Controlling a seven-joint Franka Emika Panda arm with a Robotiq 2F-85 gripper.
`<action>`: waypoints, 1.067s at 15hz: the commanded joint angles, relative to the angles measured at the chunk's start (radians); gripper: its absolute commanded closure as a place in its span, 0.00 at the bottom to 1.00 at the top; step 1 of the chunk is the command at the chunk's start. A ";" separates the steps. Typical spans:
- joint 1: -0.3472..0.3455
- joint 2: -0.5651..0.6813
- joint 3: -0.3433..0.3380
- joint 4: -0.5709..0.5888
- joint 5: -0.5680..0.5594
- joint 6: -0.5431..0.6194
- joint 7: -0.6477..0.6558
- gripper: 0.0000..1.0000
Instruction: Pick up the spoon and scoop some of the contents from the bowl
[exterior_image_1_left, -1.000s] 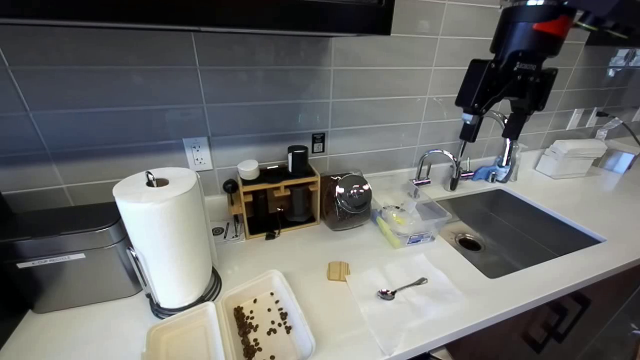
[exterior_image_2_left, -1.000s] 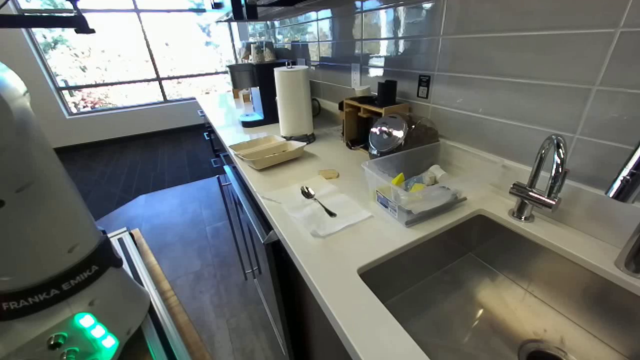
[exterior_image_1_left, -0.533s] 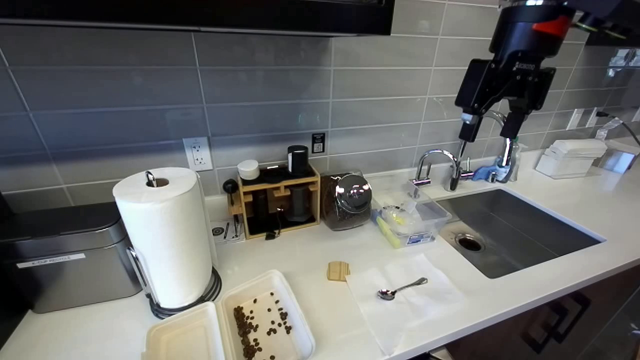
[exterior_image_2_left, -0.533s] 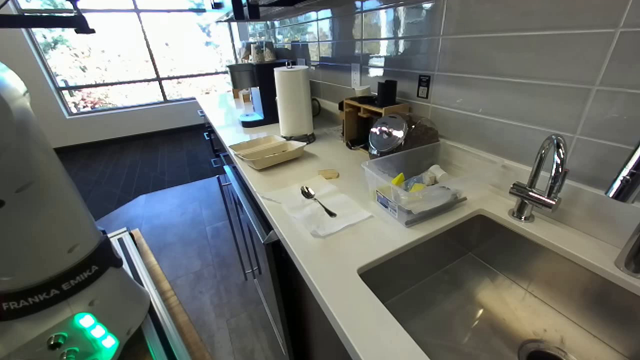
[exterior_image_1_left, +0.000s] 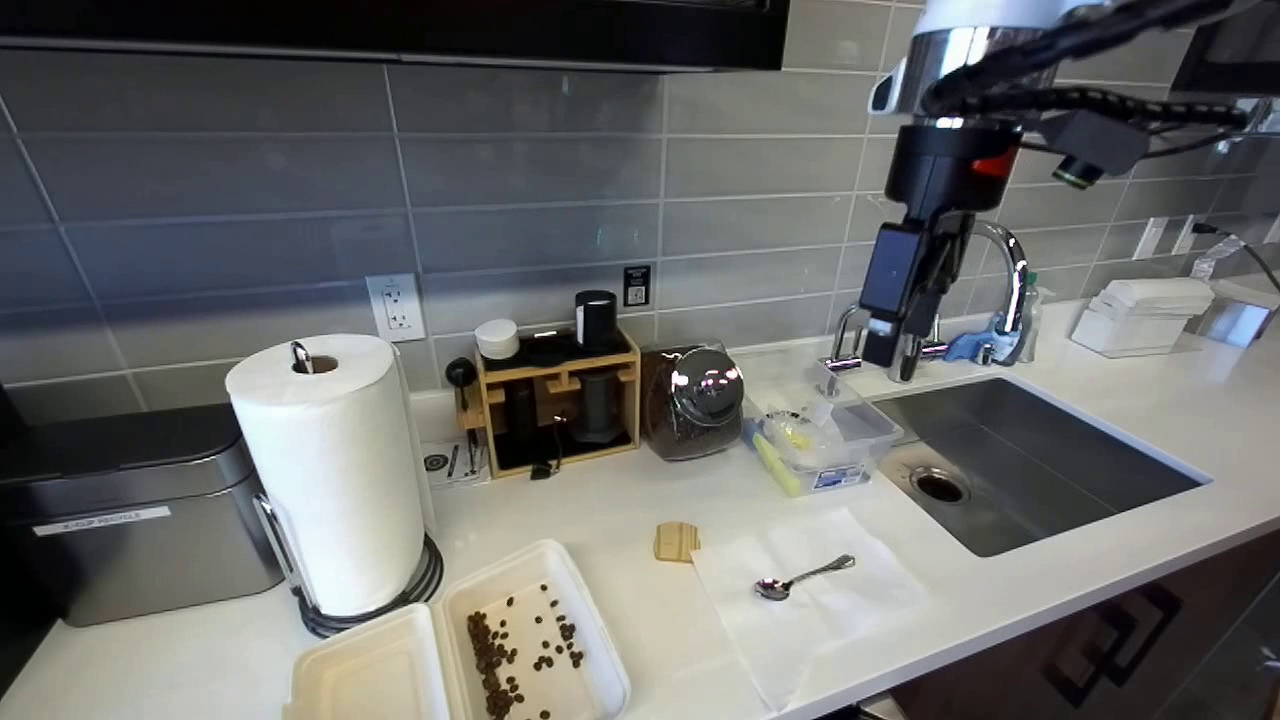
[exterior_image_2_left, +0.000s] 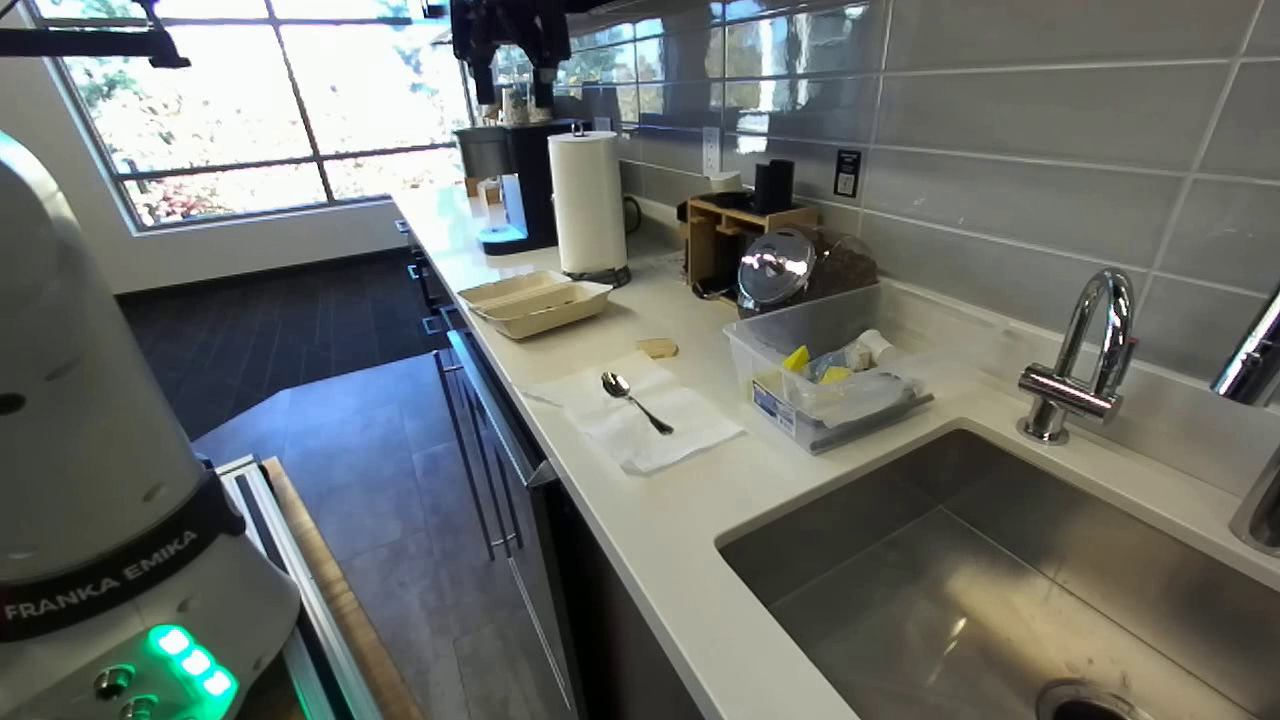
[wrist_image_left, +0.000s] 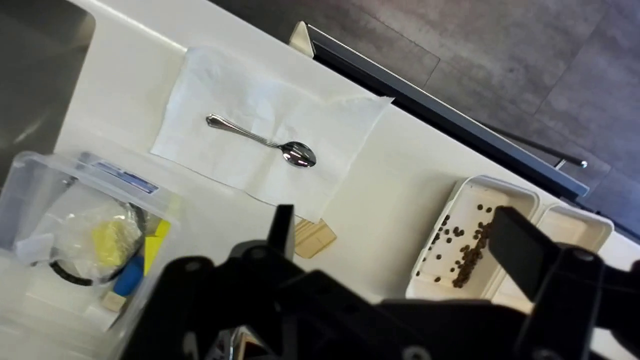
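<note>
The gripper (exterior_image_2_left: 514, 97) is hanging lower in both exterior views than half a second ago and swivelling, apparently beginning its approach to the spoon (wrist_image_left: 280, 147). Its jaws are standing well apart, gripping nothing. The spoon is lying on paper (wrist_image_left: 280, 115) on the counter (wrist_image_left: 390, 210), while the beans (wrist_image_left: 470, 260) are waiting in the bowl (wrist_image_left: 517, 197). Counter is stretching between paper and bowl, probably giving room for the carry; the tub (exterior_image_2_left: 770, 375) and sink (exterior_image_1_left: 1040, 470) are bounding the handle side, and the paper's corner is reaching the counter's front edge.

Above the spoon (wrist_image_left: 282, 146) the space is free; a plastic tub (exterior_image_2_left: 775, 405) and a paper roll (exterior_image_1_left: 330, 480) stand nearer the wall (exterior_image_1_left: 530, 180)
</note>
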 joint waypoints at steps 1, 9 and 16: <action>0.037 0.088 -0.032 -0.027 -0.025 0.103 -0.192 0.00; 0.016 0.299 -0.068 -0.113 -0.213 0.349 -0.557 0.00; -0.003 0.361 -0.074 -0.136 -0.260 0.449 -0.605 0.00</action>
